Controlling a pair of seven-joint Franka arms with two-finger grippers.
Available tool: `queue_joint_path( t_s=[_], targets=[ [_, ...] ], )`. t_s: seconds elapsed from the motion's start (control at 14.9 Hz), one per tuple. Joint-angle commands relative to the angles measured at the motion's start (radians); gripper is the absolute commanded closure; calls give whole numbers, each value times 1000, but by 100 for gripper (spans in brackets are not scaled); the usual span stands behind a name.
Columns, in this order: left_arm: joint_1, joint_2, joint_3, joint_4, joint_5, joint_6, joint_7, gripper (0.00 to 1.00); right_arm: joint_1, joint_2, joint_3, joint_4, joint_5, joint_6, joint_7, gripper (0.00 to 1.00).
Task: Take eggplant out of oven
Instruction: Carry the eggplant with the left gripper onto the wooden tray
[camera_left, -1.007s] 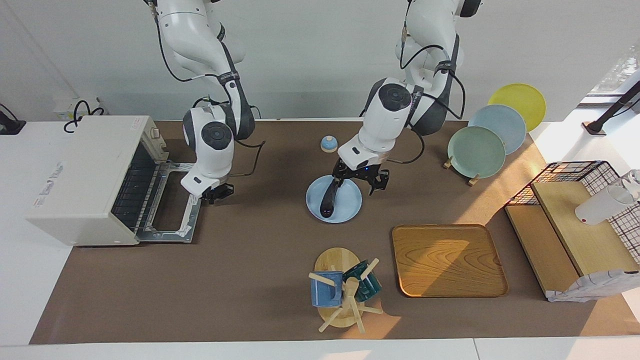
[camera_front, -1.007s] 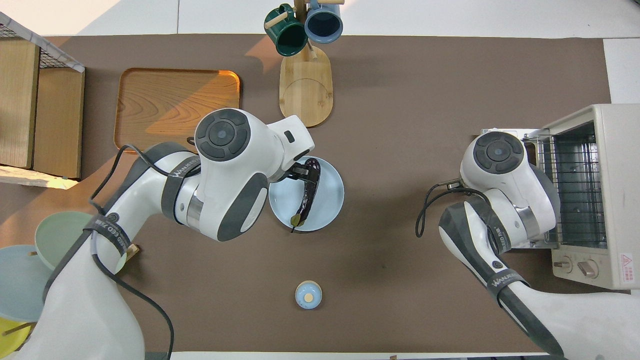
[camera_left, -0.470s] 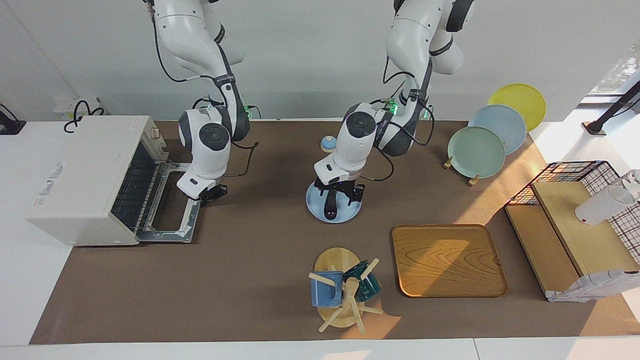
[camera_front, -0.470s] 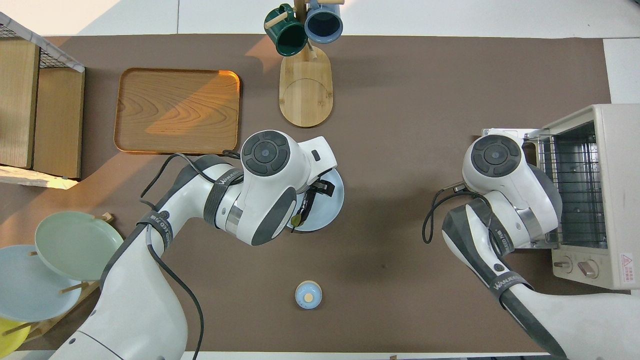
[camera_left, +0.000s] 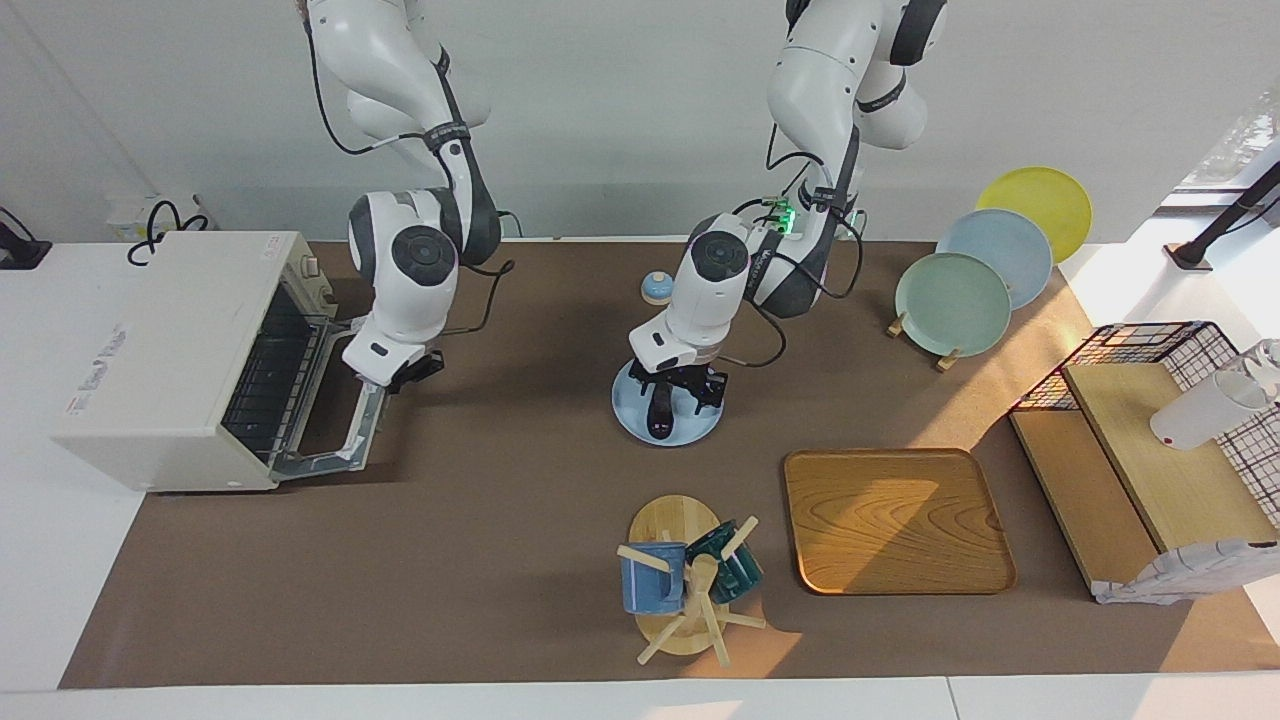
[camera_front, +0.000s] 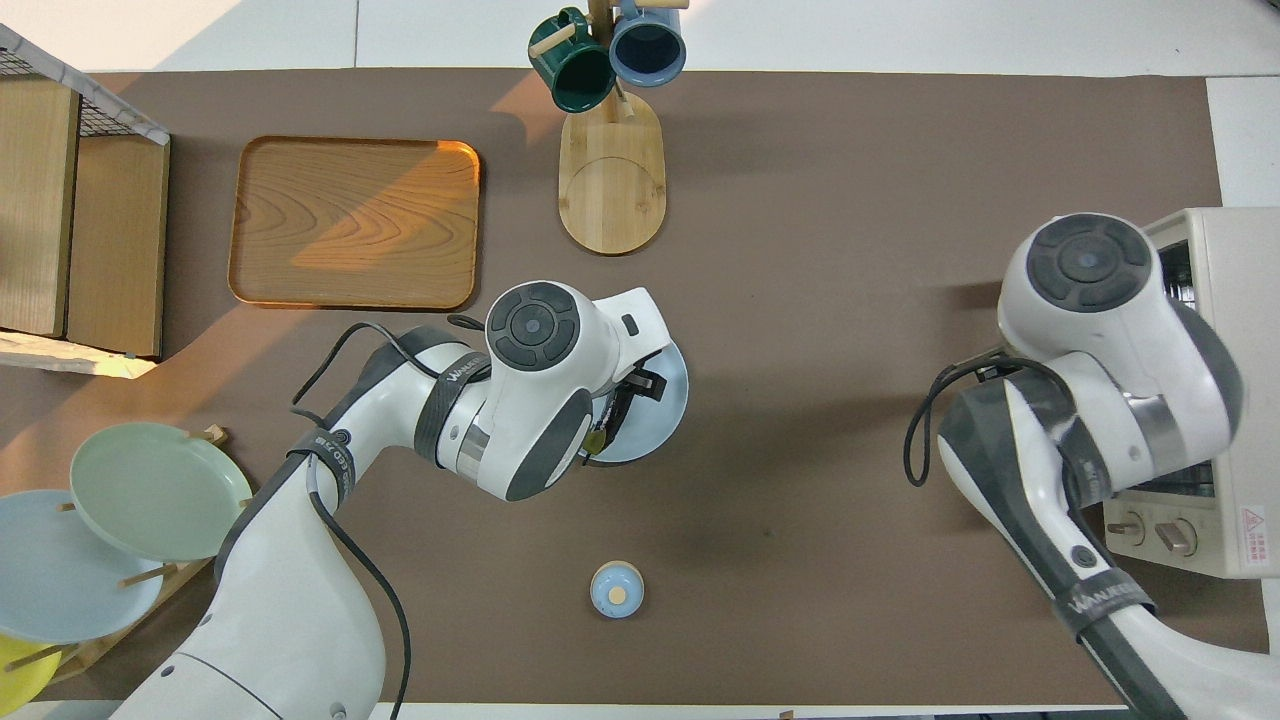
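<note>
Your left gripper (camera_left: 681, 392) crowds the blue plate (camera_left: 625, 415) at frame centre. The brown mat (camera_left: 480, 520) between plate and oven (camera_left: 150, 360) lies bare. The oven's half-raised door (camera_left: 345, 440) and right gripper (camera_left: 408, 372) obstruct its mouth. The mug rack (camera_left: 680, 580) and wooden tray (camera_left: 895, 520) occupy the lower centre.

Eggplant on a plate mid-surface, oven at the right arm's end.

The eggplant (camera_left: 657, 408) lies on the plate (camera_left: 700, 425), with the left pincer (camera_left: 678, 385) low over both. The oven (camera_left: 160, 360) stands with its door (camera_left: 340, 420) part-lowered, the right pincer (camera_left: 408, 372) at the door's upper edge. The mug rack (camera_left: 680, 580) and tray (camera_left: 895, 520) lie farther from the robots than the plate; the bell (camera_left: 657, 288) lies nearer.
</note>
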Motion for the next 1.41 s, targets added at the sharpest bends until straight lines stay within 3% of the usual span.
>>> queue_joint_path(
  t_s=[0.0,0.34,0.54,0.74,0.87,1.01,1.07,1.14,1.34],
  targets=[
    [-19,-10,15,-18,-13,22,9,31,-121,-36,-12,-11,-29,4,-134,100],
    [-28,-13,15,-9,-30,-6,3,100,-155,-82,-12,-11,-25,-33,-181,100],
    [-13,-27,17,17,-64,-49,3,100,-155,-90,-16,35,112,-73,-172,100],
    [90,-47,24,148,-65,-225,5,100,-153,-93,-12,119,186,-178,-177,100],
    [189,-24,24,292,-64,-352,11,100,-155,-94,-14,173,278,-237,-172,73],
    [271,14,24,354,-61,-396,9,100,-155,-96,-16,225,324,-290,-174,40],
    [309,19,24,354,-58,-390,11,100,-153,-97,-14,257,341,-323,-175,6],
    [341,26,24,359,-54,-385,14,100,-152,-96,-12,285,365,-349,-175,0],
    [423,133,24,451,-22,-376,48,100,-148,-80,-11,326,416,-349,-160,0]
  ],
)
